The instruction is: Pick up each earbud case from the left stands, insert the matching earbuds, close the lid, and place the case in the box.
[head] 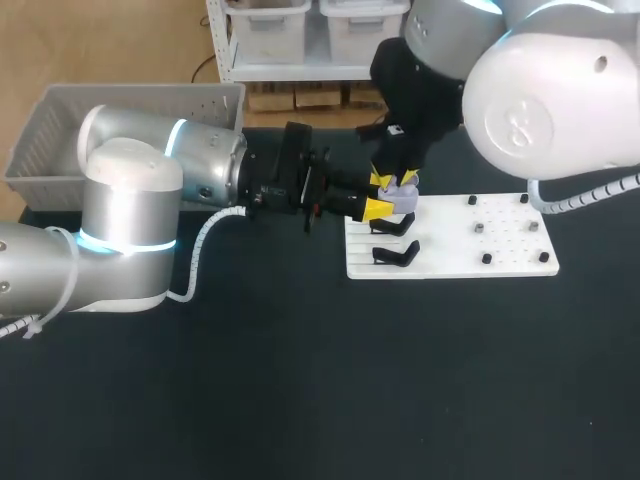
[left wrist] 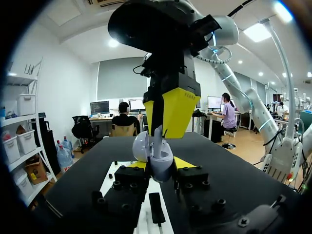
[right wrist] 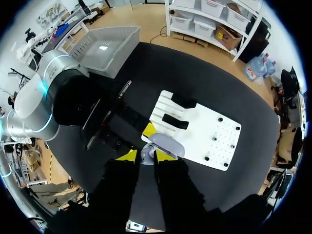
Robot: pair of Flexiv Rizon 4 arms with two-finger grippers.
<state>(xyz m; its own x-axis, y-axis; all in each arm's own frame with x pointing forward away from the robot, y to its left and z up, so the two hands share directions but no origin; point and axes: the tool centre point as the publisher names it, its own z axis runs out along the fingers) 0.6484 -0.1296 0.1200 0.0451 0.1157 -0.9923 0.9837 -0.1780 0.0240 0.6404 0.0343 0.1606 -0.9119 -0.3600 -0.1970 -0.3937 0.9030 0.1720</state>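
Our left gripper (head: 381, 195) clamps the open earbud case (head: 403, 196) over the stand board's (head: 500, 250) 10 o'clock corner; whether our right gripper (right wrist: 146, 156) holds anything we cannot tell. We judge the case light, rigid and slippery: grip its body flanks.

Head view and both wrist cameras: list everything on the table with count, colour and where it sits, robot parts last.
table: one, black, under everything
basket: one, grey, at the table's far left corner
board: one, white, right of the middle
stands: two, black, empty, on the board's left part
pegs: six, dark, on the board's right part
earbud case: one, pale lilac-grey, over the board's far left corner
left gripper: one, yellow tips, shut on the earbud case
right gripper: one, yellow tips, at the earbud case from above
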